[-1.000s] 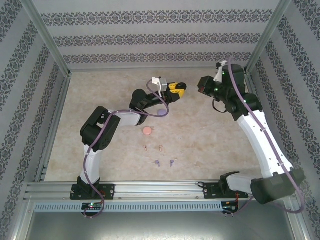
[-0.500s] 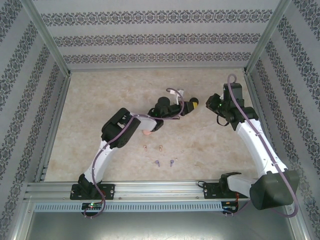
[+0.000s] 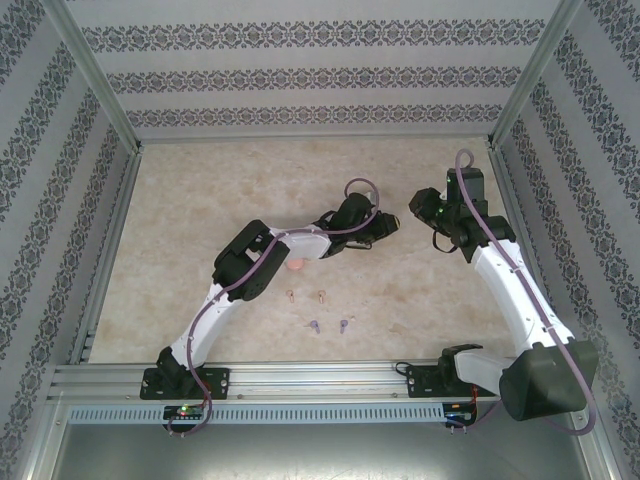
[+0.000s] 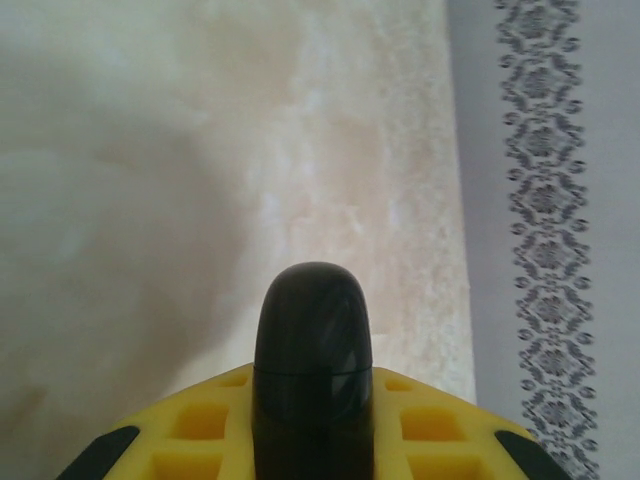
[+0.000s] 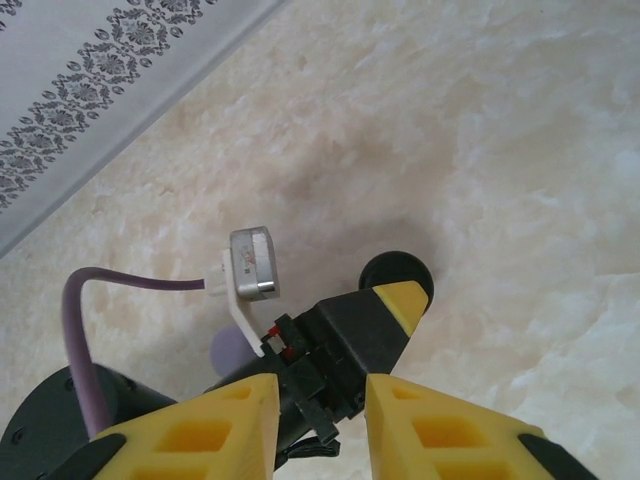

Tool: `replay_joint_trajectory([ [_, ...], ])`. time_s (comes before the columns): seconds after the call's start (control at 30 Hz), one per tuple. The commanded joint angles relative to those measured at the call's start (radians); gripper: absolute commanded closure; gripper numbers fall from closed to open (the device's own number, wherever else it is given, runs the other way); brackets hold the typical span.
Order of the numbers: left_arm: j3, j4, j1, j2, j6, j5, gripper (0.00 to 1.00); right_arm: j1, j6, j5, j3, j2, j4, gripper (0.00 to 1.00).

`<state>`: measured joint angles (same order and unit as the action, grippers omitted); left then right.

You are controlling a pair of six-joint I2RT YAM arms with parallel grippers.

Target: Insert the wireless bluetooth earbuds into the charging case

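pinching a black case [image 4: 312, 340] in left gripper [image 4: 312, 450].

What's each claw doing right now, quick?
Left gripper: closed, holding the black case.
Right gripper: open, holding nothing.

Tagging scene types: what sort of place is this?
Probably a lab robot cell: left arm and right arm bolted to an aluminium rail, patterned wallpaper panels walling a marble-look tabletop.
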<state>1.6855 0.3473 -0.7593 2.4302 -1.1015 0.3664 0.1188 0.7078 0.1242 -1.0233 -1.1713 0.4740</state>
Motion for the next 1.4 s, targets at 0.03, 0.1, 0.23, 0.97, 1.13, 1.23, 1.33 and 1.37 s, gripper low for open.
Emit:
replay_joint_trajectory([
  [0.03,0.076,-0.182,-0.007,0.032,-0.021,-0.017,0.83,-0.015,-0.001,0.011,0.003,0.034,-0.007,0.64],
  [0.1,0.102,-0.218,-0.008,0.046,-0.018,-0.005,0.8,-0.015,-0.001,0.011,0.004,0.042,-0.003,0.62],
  [0.23,0.112,-0.244,-0.008,0.052,-0.016,-0.006,0.71,-0.016,-0.002,0.008,-0.003,0.053,0.011,0.5],
  [0.97,0.074,-0.626,0.015,-0.153,0.191,-0.147,0.28,-0.016,-0.033,-0.051,-0.081,0.061,0.144,0.29],
  [1.13,0.109,-0.736,0.02,-0.126,0.24,-0.174,0.27,-0.016,-0.039,-0.047,-0.08,0.064,0.137,0.29],
  [1.23,0.151,-0.819,0.018,-0.11,0.291,-0.226,0.26,-0.016,-0.047,-0.049,-0.084,0.065,0.131,0.28],
  [1.33,0.179,-0.867,0.017,-0.107,0.321,-0.265,0.25,-0.016,-0.05,-0.042,-0.085,0.069,0.12,0.28],
  [1.37,0.179,-0.866,0.017,-0.114,0.327,-0.273,0.25,-0.016,-0.052,-0.039,-0.086,0.072,0.12,0.28],
])
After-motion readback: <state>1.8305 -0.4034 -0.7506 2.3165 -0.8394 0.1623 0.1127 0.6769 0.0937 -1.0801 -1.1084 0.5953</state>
